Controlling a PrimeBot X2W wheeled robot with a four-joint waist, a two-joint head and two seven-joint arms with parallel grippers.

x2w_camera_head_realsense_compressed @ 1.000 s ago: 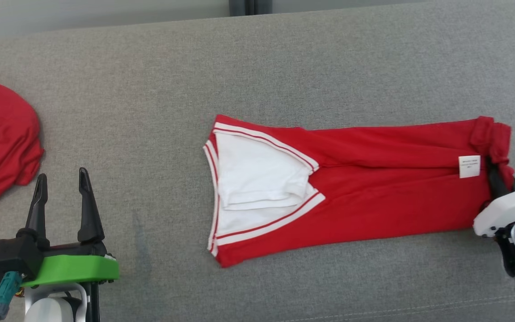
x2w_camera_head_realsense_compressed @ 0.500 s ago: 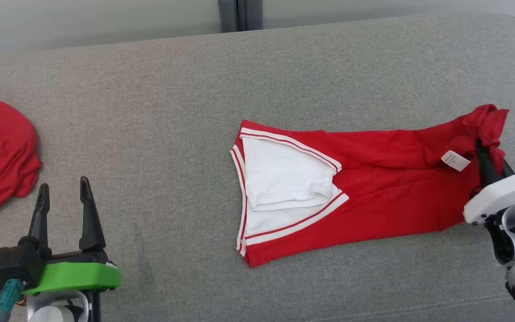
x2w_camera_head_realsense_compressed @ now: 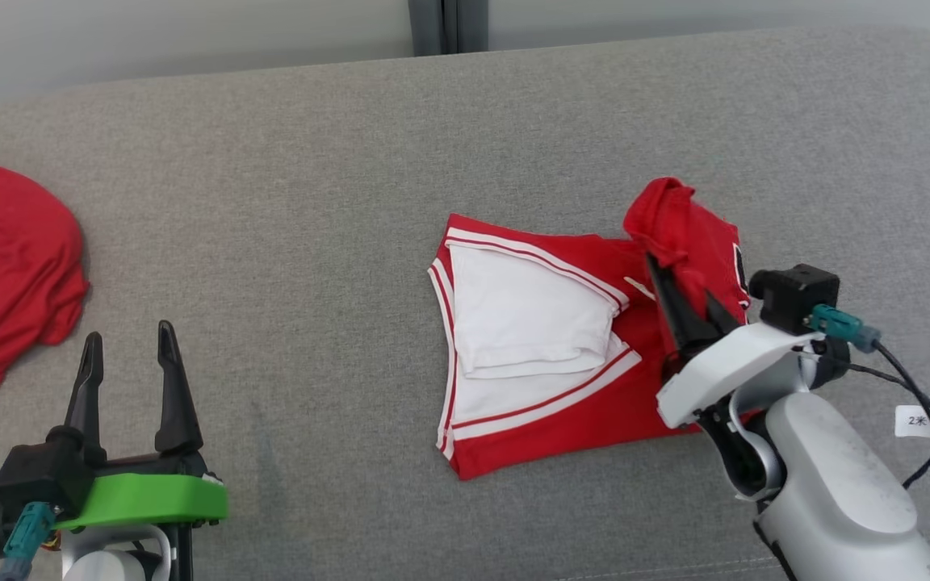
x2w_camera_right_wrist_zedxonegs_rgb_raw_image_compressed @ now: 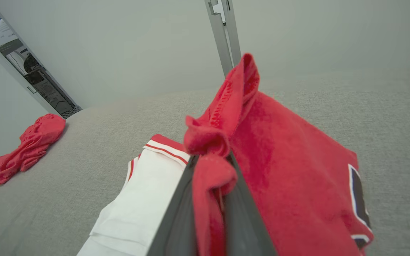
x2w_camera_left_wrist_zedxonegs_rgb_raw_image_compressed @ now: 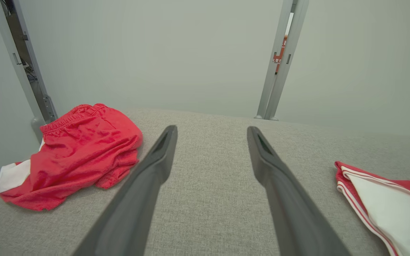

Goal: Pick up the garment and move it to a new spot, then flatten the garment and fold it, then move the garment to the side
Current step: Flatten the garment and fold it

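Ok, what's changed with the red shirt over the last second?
The right gripper, shut on the hem end of the red white-trimmed shirt, lifted it and carried it leftward toward the neck end, folding the shirt. The open left gripper and the crumpled red garment stayed put.

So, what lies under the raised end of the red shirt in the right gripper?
The rest of the same shirt, flat on the grey couch. The raised end and the right gripper cover the part directly beneath.

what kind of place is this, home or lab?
Probably a lab or test bay, not a home: a grey upholstered cushion serves as worktop, with plain wall panels on metal posts behind.
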